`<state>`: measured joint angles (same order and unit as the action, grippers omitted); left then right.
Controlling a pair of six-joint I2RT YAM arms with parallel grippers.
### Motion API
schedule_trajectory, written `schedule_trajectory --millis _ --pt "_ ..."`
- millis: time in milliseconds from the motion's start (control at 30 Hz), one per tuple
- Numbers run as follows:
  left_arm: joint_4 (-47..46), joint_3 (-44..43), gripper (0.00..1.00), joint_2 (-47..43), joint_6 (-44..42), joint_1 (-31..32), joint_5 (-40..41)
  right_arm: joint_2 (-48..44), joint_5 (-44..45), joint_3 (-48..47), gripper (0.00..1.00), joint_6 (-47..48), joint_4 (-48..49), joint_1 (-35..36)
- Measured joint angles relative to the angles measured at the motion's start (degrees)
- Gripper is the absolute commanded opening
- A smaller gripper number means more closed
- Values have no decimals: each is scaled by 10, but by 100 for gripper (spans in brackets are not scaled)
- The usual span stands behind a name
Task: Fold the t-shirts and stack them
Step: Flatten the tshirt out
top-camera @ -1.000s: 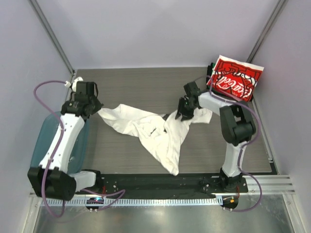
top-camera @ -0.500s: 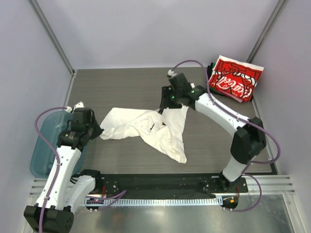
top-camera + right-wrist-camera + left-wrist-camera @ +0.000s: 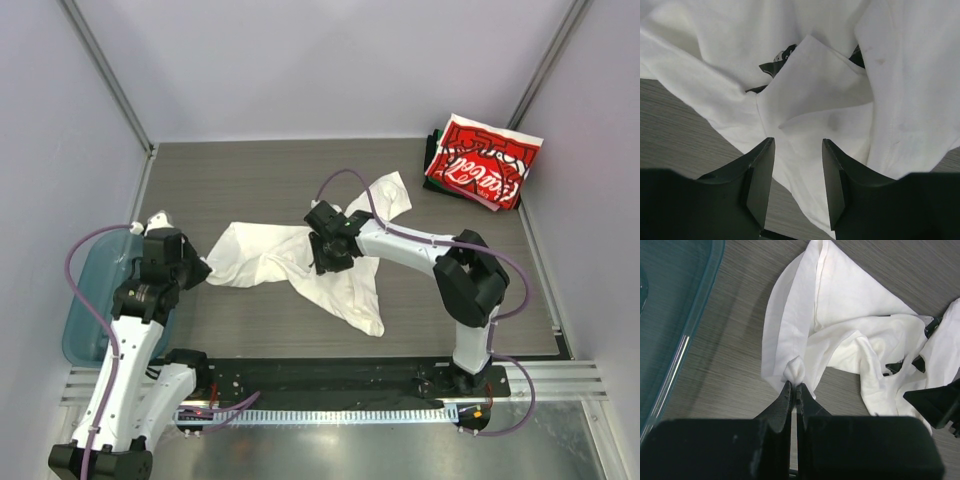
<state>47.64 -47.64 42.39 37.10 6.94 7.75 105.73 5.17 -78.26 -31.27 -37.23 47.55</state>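
Observation:
A crumpled white t-shirt (image 3: 300, 262) lies spread across the middle of the table. My left gripper (image 3: 197, 272) is shut on its left corner; in the left wrist view the fingertips pinch a small bunch of white cloth (image 3: 795, 371). My right gripper (image 3: 322, 250) hovers open over the shirt's middle, with white cloth (image 3: 810, 115) showing between its spread fingers. A folded stack with a red t-shirt with white script (image 3: 483, 160) on top sits at the back right corner.
A teal translucent plastic bin (image 3: 88, 300) stands off the table's left edge, by my left arm; its rim also shows in the left wrist view (image 3: 685, 335). Purple cables loop off both arms. Metal posts rise at the back corners.
My right gripper let go of the shirt's upper right part, which now lies on the table, and moved left and nearer over the shirt's middle. My left gripper has barely moved since half a second ago.

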Motion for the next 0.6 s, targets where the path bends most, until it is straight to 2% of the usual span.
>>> schedule_trajectory --millis 400,500,600 --pt "-3 0 0 -2 -1 0 0 63 27 -21 48 -8 -9 15" --pt "-4 1 0 -2 -1 0 0 64 37 -33 43 -8 -16 16" --pt "-7 1 0 -2 -1 0 0 68 49 -45 29 -8 -19 18"
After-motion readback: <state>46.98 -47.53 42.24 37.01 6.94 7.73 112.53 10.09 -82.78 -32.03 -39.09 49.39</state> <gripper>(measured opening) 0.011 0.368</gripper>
